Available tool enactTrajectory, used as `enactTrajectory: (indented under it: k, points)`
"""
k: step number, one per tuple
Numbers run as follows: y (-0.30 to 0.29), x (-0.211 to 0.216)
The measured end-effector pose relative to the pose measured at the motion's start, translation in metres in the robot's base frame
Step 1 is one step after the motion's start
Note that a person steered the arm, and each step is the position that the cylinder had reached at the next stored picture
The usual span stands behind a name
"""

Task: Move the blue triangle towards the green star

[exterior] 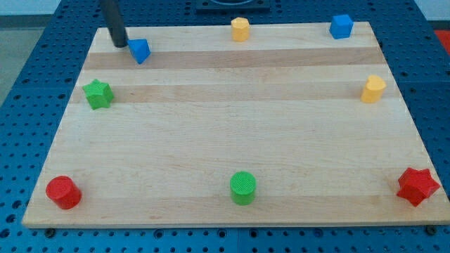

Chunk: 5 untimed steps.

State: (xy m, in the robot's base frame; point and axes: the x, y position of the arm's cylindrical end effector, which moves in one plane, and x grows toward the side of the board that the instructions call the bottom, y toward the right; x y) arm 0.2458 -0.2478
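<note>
The blue triangle (pixel 140 50) lies near the board's top left corner. The green star (pixel 98 94) lies below it and a little to the left, near the board's left edge. My tip (pixel 119 44) is at the end of the dark rod, just left of the blue triangle and close to it; I cannot tell whether it touches. The star is well below my tip.
A wooden board (pixel 232 133) on a blue pegboard table. A yellow block (pixel 240 29) at top middle, a blue cube (pixel 342 26) at top right, a yellow block (pixel 373 89) at right, a red star (pixel 418 185) at bottom right, a green cylinder (pixel 243 187) at bottom middle, a red cylinder (pixel 63 192) at bottom left.
</note>
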Motion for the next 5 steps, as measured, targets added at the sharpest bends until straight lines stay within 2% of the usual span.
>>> enactTrajectory:
  k: [1,2,4,5]
  points:
    - [-0.004,0.032]
    - [0.024,0.051]
    - [-0.020,-0.006]
    - [0.018,-0.001]
